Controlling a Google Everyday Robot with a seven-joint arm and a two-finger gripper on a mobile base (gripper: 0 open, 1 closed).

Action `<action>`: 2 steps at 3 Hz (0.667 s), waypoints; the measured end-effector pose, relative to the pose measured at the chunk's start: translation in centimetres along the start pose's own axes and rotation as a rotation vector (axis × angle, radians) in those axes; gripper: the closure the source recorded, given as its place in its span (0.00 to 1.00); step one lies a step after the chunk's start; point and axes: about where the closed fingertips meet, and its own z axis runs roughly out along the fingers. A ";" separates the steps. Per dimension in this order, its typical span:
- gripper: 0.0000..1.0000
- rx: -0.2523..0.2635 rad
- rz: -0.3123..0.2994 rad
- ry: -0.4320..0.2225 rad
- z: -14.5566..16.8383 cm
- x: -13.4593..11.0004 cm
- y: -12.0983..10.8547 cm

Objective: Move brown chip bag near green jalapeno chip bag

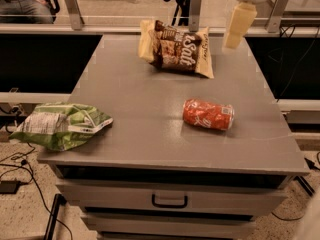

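The brown chip bag (pixel 176 49) lies at the far middle of the grey table (pixel 150 129), cream-yellow with a dark centre panel and white "Salt" lettering. The green jalapeno chip bag (pixel 60 124) lies at the table's near left edge, partly hanging over it, white label panel facing up. My gripper (pixel 231 43) hangs above the far right of the table, to the right of the brown bag and apart from it. It holds nothing that I can see.
An orange-red soda can (pixel 208 114) lies on its side right of the table's middle. A drawer with a handle (pixel 170 202) is below the front edge. A rail and glass partition (pixel 100 19) run behind the table. Cables lie on the floor at the left.
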 end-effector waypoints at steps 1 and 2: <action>0.00 0.036 0.038 -0.101 3.8 -1.3 -3.7; 0.00 0.032 0.101 -0.244 9.0 -3.0 -5.4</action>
